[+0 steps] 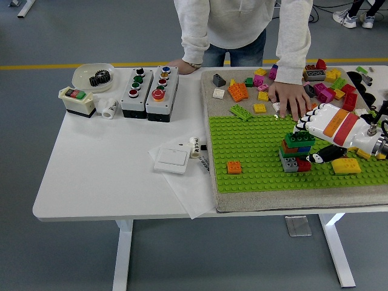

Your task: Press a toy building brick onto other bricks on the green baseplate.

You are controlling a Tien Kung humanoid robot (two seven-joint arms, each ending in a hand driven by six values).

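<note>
The dark green brick (300, 139) sits on top of the small brick stack (295, 156) toward the right of the green baseplate (254, 154). The right hand (330, 130) lies just right of it, fingertips (301, 127) at the brick's far edge — whether they pinch it or only press, I cannot tell. An off-centre push could tip the stack or leave the brick half-seated. The baseplate rests on a beige mat (212, 109) on the white table (103, 170). A person's hand (290, 99) lies flat among loose bricks (254, 85) at the far side — close to the robot's fingers. Grey floor beyond.
</note>
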